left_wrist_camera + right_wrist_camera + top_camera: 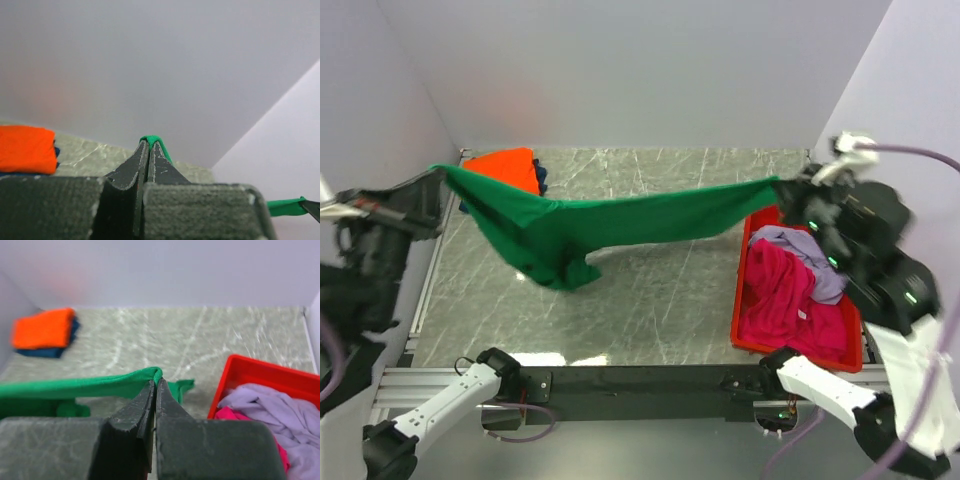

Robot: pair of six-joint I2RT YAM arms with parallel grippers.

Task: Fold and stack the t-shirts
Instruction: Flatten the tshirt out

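The bright green t-shirt (pixel 620 225) hangs stretched in the air between my two grippers, a loose part drooping near its left end. My left gripper (pixel 442 172) is shut on its left end (pixel 151 140). My right gripper (pixel 782 190) is shut on its right end (pixel 157 374). The orange t-shirt (pixel 505 167) lies folded on the navy blue one (pixel 541 175) at the back left; both also show in the right wrist view (pixel 44 328). The magenta t-shirt (pixel 785 295) and the pale lilac t-shirt (pixel 810 252) lie crumpled in the bin.
The red plastic bin (pixel 739 318) stands at the right side of the marble-patterned table (pixel 660 300). Grey walls close in the back and both sides. The arms' base rail (pixel 640 382) runs along the near edge.
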